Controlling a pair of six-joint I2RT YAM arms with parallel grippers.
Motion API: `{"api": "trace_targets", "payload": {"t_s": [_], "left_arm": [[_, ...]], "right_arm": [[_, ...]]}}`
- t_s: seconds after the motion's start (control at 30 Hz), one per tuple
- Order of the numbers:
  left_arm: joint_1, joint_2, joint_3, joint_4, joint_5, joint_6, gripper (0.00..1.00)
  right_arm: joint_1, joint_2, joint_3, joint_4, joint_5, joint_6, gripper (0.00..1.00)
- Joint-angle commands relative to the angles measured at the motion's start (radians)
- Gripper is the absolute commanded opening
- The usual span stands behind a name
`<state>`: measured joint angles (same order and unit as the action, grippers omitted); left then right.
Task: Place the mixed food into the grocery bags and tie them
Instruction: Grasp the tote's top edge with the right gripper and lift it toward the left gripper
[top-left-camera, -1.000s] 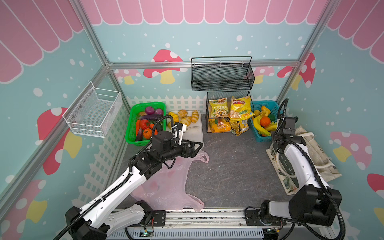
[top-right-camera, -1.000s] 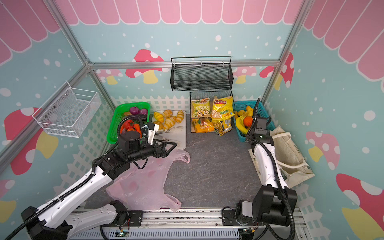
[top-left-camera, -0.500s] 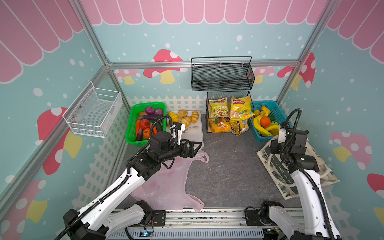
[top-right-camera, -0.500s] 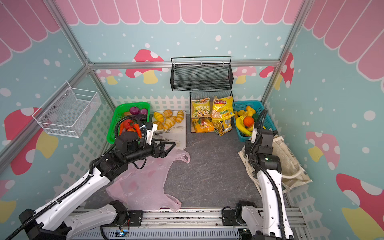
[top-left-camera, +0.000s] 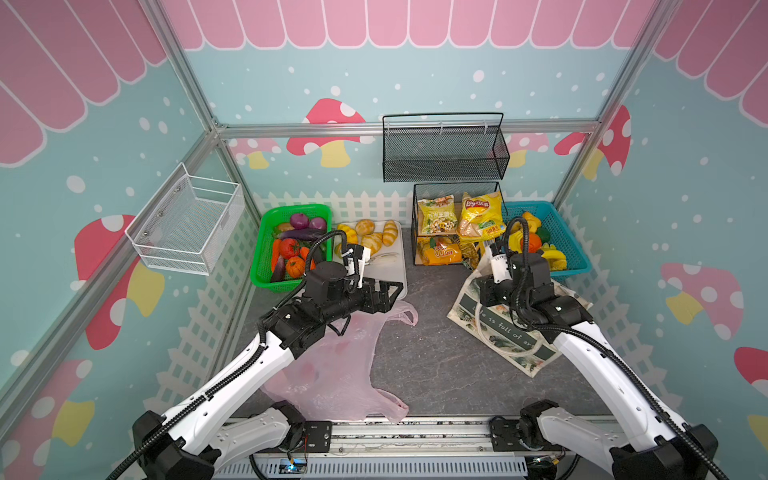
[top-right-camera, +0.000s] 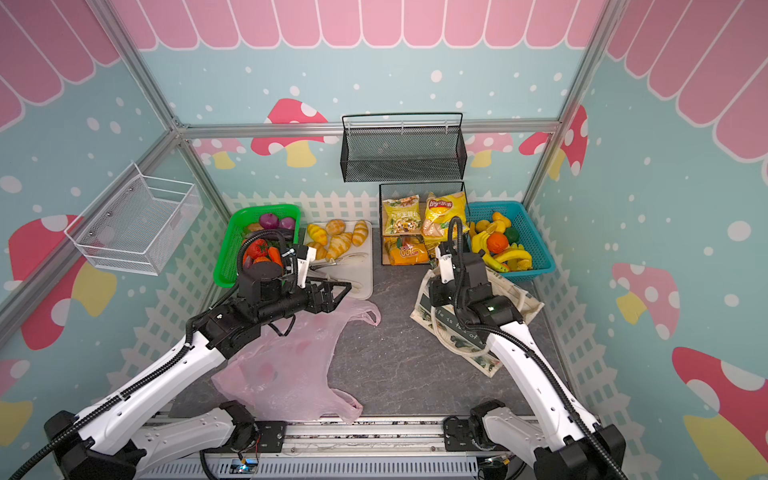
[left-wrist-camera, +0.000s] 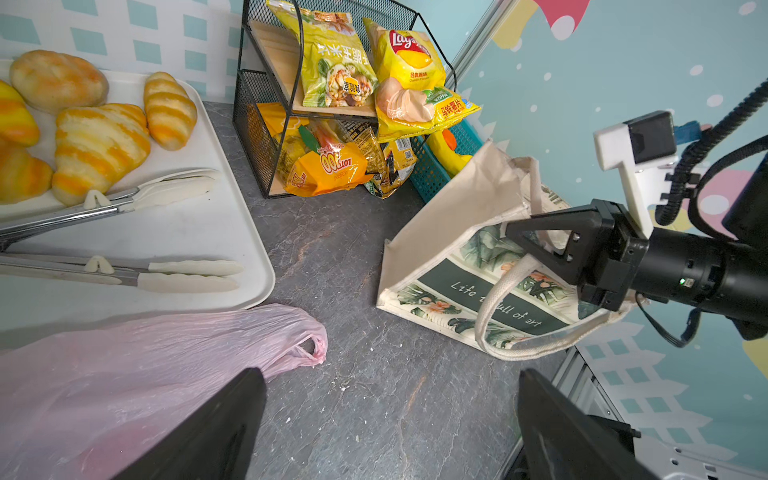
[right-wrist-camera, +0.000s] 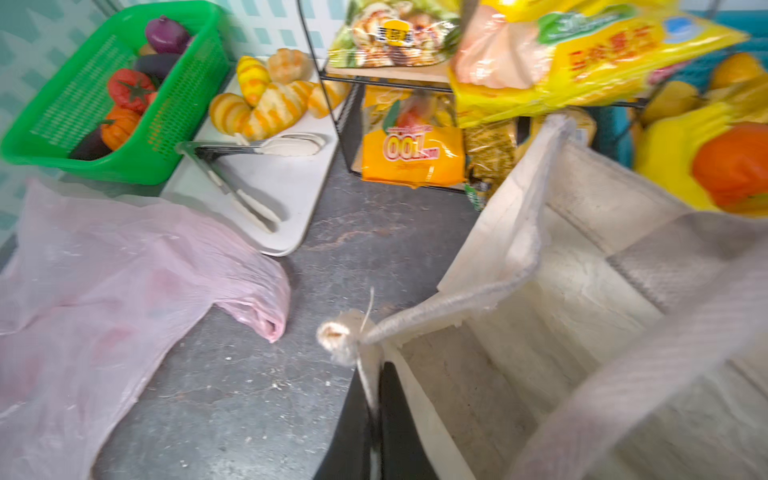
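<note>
The grey tabletop (top-left-camera: 432, 357) carries everything. On its left front the pink plastic bag (top-left-camera: 332, 370) lies flat and crumpled, with one handle loop reaching toward the near corner of the white tray (left-wrist-camera: 208, 232). On the right the canvas tote (top-left-camera: 507, 328) rests with its floral side and dark lettered panel facing up. Its mouth is lifted toward the black wire rack (left-wrist-camera: 254, 124), and a white handle loops over the print.

The left gripper (top-left-camera: 395, 296) hovers over the upper part of the pink bag. Its jaws are spread wide and nothing is between them (the left wrist view shows only bare table in the gap). The right gripper (right-wrist-camera: 376, 386) is pinched closed on the tote's upper rim, beside a frayed handle end, and holds that edge up so the cream lining shows.

The food sits along the back. The green basket (top-left-camera: 262, 253) at the left holds the tomato (top-left-camera: 288, 248), pumpkin (top-left-camera: 296, 266), carrot (top-left-camera: 276, 253) and eggplant (top-left-camera: 302, 234). On the tray next to it are bread rolls (top-left-camera: 372, 241) and tongs (left-wrist-camera: 124, 274). The rack's upper shelf holds the green-yellow snack packet (top-left-camera: 436, 216) and the Lay's chip bag (top-left-camera: 480, 216), which leans out past the rack's right side. The teal basket (top-left-camera: 570, 245) of yellow and orange fruit stands behind the tote
</note>
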<state>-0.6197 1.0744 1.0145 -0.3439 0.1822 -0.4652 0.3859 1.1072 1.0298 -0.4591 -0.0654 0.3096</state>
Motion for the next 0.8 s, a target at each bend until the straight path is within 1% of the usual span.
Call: {"api": "trace_targets", "payload": {"t_s": [0.0, 0.17, 0.27, 0.33, 0.43, 0.53, 0.63, 0.67, 0.77], "left_arm": [[-0.005, 0.005, -0.014, 0.013, -0.026, -0.020, 0.96], [-0.011, 0.021, -0.034, 0.066, -0.010, -0.057, 0.95], [-0.019, 0.043, -0.045, 0.096, -0.004, -0.085, 0.94], [-0.035, 0.061, -0.060, 0.124, -0.004, -0.107, 0.93], [-0.074, 0.092, -0.094, 0.206, -0.007, -0.125, 0.93], [-0.113, 0.133, -0.123, 0.300, -0.015, -0.116, 0.91], [-0.147, 0.185, -0.145, 0.400, -0.010, -0.074, 0.86], [-0.158, 0.203, -0.149, 0.436, 0.000, -0.053, 0.83], [-0.183, 0.256, -0.146, 0.510, 0.010, -0.004, 0.76]], "right_arm": [[0.074, 0.060, 0.027, 0.176, -0.026, 0.090, 0.03], [0.136, 0.166, 0.092, 0.273, -0.038, 0.119, 0.09], [0.141, 0.222, 0.127, 0.314, -0.086, 0.122, 0.16], [0.143, 0.240, 0.153, 0.311, -0.114, 0.102, 0.22], [0.141, 0.211, 0.156, 0.300, -0.114, 0.061, 0.32], [0.140, 0.165, 0.151, 0.265, -0.105, 0.015, 0.40], [0.136, 0.109, 0.153, 0.194, -0.074, -0.040, 0.47], [0.130, 0.088, 0.154, 0.161, -0.050, -0.060, 0.49], [0.085, 0.023, 0.151, 0.065, 0.003, -0.104, 0.54]]}}
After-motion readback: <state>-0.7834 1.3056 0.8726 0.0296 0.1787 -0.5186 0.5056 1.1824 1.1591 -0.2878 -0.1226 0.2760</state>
